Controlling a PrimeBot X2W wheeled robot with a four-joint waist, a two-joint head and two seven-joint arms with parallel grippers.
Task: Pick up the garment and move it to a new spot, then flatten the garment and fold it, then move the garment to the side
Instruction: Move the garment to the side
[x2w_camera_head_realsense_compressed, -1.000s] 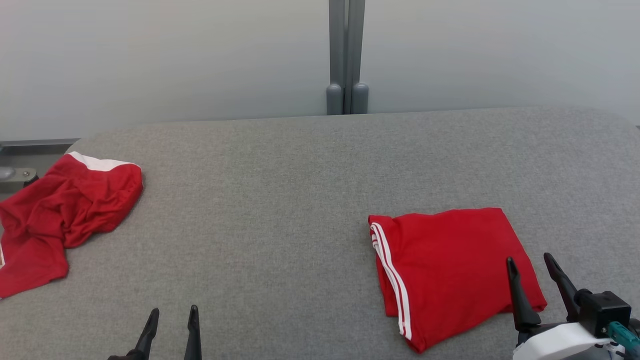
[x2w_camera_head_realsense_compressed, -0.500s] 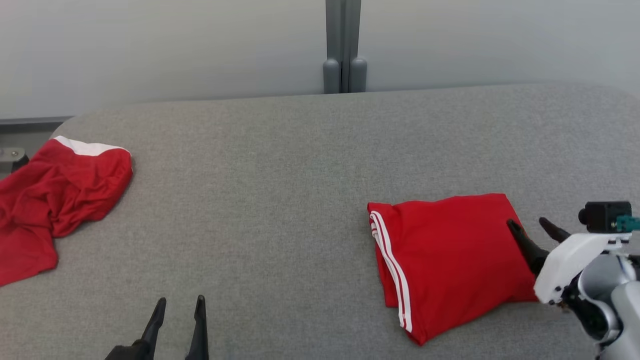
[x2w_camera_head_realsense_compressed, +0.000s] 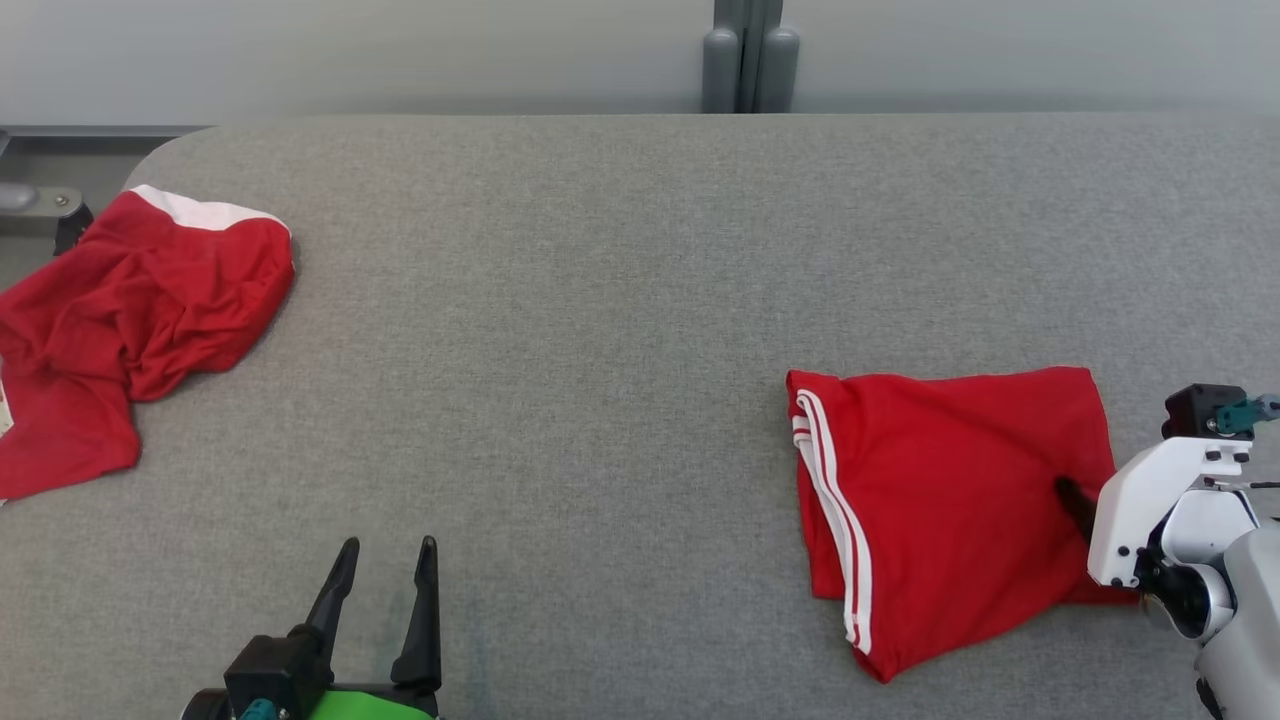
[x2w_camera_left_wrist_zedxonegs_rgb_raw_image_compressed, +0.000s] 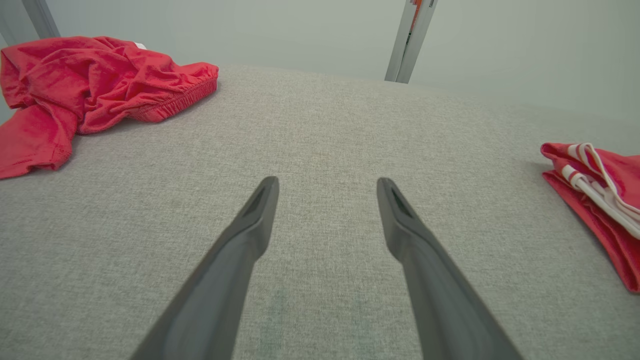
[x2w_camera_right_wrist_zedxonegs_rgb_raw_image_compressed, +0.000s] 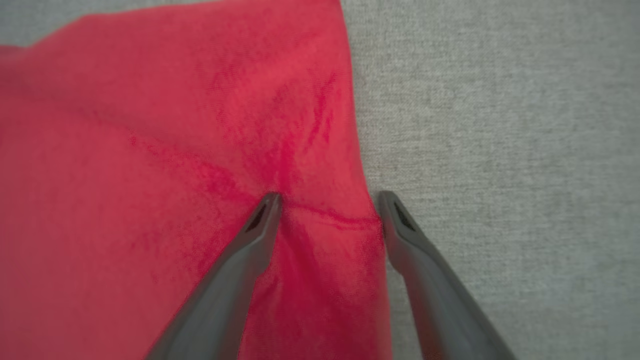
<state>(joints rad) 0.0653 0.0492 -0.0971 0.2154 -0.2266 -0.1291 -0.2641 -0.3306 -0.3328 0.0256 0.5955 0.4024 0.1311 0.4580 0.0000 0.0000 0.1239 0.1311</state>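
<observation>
Head view — folded red garment (x2w_camera_head_realsense_compressed: 950, 490) lies at the right of the grey table (x2w_camera_head_realsense_compressed: 600, 300), a white double stripe (x2w_camera_head_realsense_compressed: 838, 530) along its left fold. Right gripper (x2w_camera_right_wrist_zedxonegs_rgb_raw_image_compressed: 327, 200) is spread wide, straddling the garment's right edge: one finger presses into the cloth, the other is just outside the hem. Left gripper (x2w_camera_head_realsense_compressed: 388, 548) is wide and empty over open table near the front edge. Crumpled red garment (x2w_camera_head_realsense_compressed: 140, 300) sits at the far left — a white scrap (x2w_camera_head_realsense_compressed: 4, 412) on it, too small to read.

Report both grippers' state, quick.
Left gripper: open, empty, over the grey table.
Right gripper: open, straddling the edge of the folded red garment, one finger pressing into the cloth, not gripping it.
</observation>
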